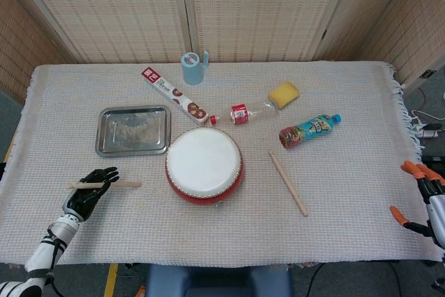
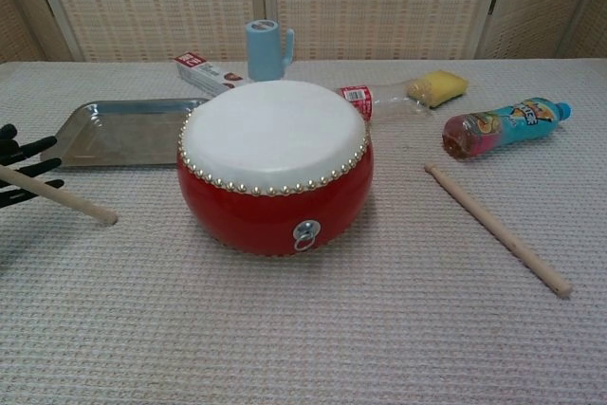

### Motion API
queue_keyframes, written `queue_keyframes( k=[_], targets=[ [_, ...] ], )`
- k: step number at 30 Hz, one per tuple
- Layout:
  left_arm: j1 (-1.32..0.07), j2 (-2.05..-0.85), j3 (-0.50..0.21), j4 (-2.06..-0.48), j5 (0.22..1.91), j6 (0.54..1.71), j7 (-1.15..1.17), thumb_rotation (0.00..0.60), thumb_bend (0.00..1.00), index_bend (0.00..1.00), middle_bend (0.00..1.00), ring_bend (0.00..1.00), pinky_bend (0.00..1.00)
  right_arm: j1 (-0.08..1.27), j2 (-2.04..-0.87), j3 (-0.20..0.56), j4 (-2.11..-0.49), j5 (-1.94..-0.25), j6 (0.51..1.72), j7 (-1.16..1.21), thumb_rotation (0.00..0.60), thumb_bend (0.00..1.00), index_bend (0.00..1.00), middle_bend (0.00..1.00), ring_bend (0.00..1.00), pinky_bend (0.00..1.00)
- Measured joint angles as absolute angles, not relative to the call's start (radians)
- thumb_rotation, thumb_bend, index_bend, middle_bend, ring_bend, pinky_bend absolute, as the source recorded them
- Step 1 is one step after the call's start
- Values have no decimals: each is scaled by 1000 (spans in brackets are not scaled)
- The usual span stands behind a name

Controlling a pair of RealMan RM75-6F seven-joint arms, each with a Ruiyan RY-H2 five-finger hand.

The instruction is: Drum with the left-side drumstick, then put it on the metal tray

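The red drum (image 1: 204,165) with a white skin (image 2: 273,130) stands mid-table. My left hand (image 1: 89,189) is at the front left and holds the left-side drumstick (image 1: 115,184), which lies nearly level with its tip pointing right toward the drum, a short gap from the drum's wall. In the chest view the left hand (image 2: 19,168) shows only as dark fingers at the left edge, and the drumstick (image 2: 71,201) hangs above the cloth. The metal tray (image 1: 133,130) sits behind the hand, left of the drum. My right hand (image 1: 424,196) hovers off the table's right edge, fingers apart and holding nothing.
A second drumstick (image 1: 288,183) lies right of the drum. Behind the drum are a biscuit box (image 1: 174,95), a blue cup (image 1: 191,67), a clear bottle (image 1: 247,111), a yellow sponge (image 1: 284,93) and a teal drink bottle (image 1: 309,130). A woven cloth (image 1: 348,227) covers the table.
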State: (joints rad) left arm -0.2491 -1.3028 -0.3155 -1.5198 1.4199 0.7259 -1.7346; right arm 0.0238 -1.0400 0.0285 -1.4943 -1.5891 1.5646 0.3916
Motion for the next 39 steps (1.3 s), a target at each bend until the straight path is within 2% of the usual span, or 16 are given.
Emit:
queue_keyframes(
  k=[6, 10, 15, 23, 30, 36, 39],
  targets=[
    [-284, -1300, -256, -1447, 1508, 750, -1900, 600, 372, 523, 321, 225, 158, 23, -1039, 28, -1498, -1590, 1566, 387, 600, 267, 72, 155, 25, 128],
    [-295, -1302, -233, -1437, 1522, 789, -1916, 600, 372, 506, 323, 227, 197, 23, -1038, 27, -1503, -1592, 1565, 382, 600, 266, 72, 155, 26, 128],
    [-313, -1314, -227, -1449, 1494, 818, -1802, 600, 372, 506, 344, 255, 271, 24, -1035, 26, -1507, -1594, 1565, 377, 600, 267, 72, 155, 25, 128],
    [-357, -1356, -243, -1490, 1377, 830, -1523, 600, 372, 505, 356, 272, 266, 19, -1032, 26, -1507, -1588, 1568, 378, 600, 267, 72, 155, 25, 128],
    [-403, -1435, -273, -1512, 1208, 835, -1257, 600, 372, 505, 373, 286, 266, 20, -1032, 28, -1498, -1581, 1561, 387, 600, 266, 72, 154, 26, 128],
    [-428, -1504, -291, -1505, 1114, 836, -1129, 600, 371, 505, 385, 294, 265, 23, -1034, 30, -1488, -1574, 1552, 398, 600, 266, 72, 155, 25, 128],
    [-431, -1528, -301, -1495, 1093, 835, -1110, 600, 372, 510, 414, 329, 270, 25, -1035, 31, -1482, -1571, 1547, 405, 600, 266, 72, 155, 25, 128]
  ],
)
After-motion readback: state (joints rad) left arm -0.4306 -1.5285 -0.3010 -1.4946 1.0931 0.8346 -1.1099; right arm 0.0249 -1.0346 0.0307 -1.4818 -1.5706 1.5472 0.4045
